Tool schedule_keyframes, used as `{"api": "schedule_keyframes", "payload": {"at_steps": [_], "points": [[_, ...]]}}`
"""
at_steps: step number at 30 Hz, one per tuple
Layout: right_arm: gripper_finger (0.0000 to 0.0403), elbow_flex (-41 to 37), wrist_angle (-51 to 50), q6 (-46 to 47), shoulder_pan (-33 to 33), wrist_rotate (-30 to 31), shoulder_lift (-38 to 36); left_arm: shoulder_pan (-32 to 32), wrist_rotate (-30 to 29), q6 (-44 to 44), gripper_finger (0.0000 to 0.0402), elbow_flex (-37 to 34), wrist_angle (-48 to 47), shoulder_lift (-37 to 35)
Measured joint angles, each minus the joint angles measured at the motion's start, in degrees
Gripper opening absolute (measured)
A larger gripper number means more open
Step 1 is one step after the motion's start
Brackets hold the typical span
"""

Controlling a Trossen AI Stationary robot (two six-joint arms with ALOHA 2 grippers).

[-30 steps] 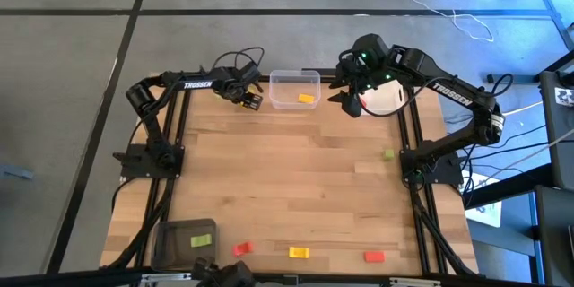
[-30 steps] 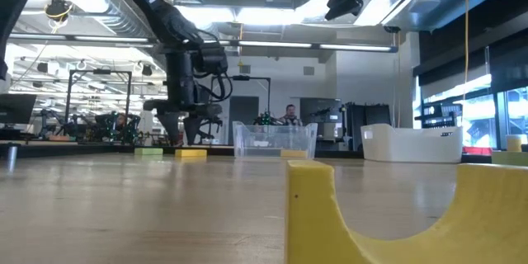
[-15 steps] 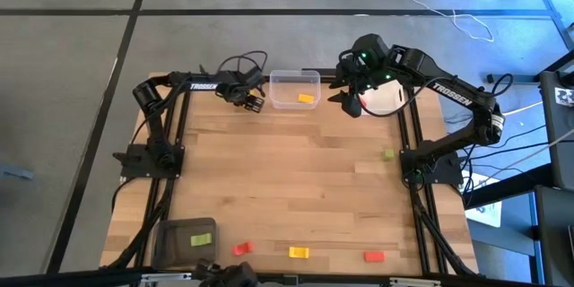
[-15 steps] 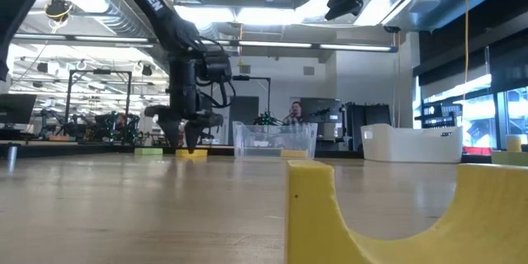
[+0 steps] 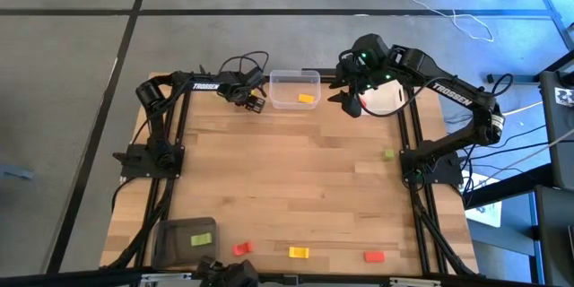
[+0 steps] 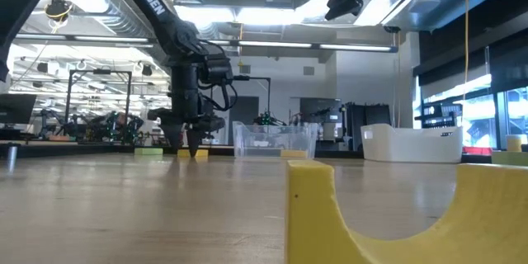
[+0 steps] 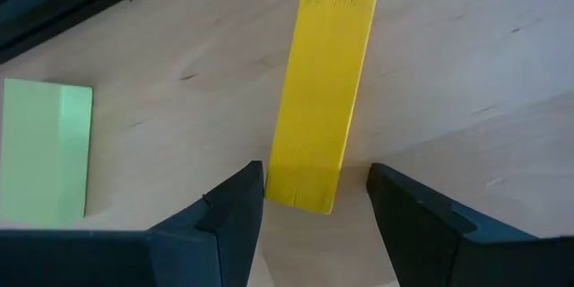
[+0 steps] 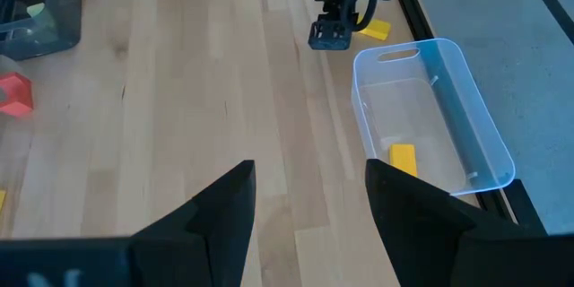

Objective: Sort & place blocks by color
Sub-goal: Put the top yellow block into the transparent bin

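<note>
Down at table height, a big yellow arch-shaped piece (image 6: 388,206) fills the foreground, something the overhead camera shows as a yellow block at the near edge. From above, the near edge of the table (image 5: 305,157) carries a dark grey bin (image 5: 184,238) with a green block (image 5: 203,239) in it, then a red block (image 5: 241,248), a yellow block (image 5: 299,252) and another red block (image 5: 374,256) in a row. Mid-table sits a lone green block (image 5: 388,153) near the right edge. At the far edge, the left gripper (image 7: 316,199) is down at the wood, fingers spread apart with a yellow block (image 7: 323,99) lying between them, untouched as far as the wrist camera shows; that camera and the low one reveal a pale green block (image 7: 47,150) beside it. Next to it stands the clear bin (image 5: 295,89) holding one yellow block (image 5: 307,99). The right gripper (image 8: 309,202) hovers high above the white bin (image 5: 387,99), fingers wide apart and empty.
</note>
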Motion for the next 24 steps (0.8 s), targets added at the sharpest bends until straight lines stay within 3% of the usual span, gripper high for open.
{"api": "schedule_keyframes", "payload": {"at_steps": [24], "points": [[0.0212, -0.01, 0.00, 0.00, 0.00, 0.00, 0.00, 0.07, -3.04, 1.09, 0.0190, -0.04, 4.49, 0.21]]}}
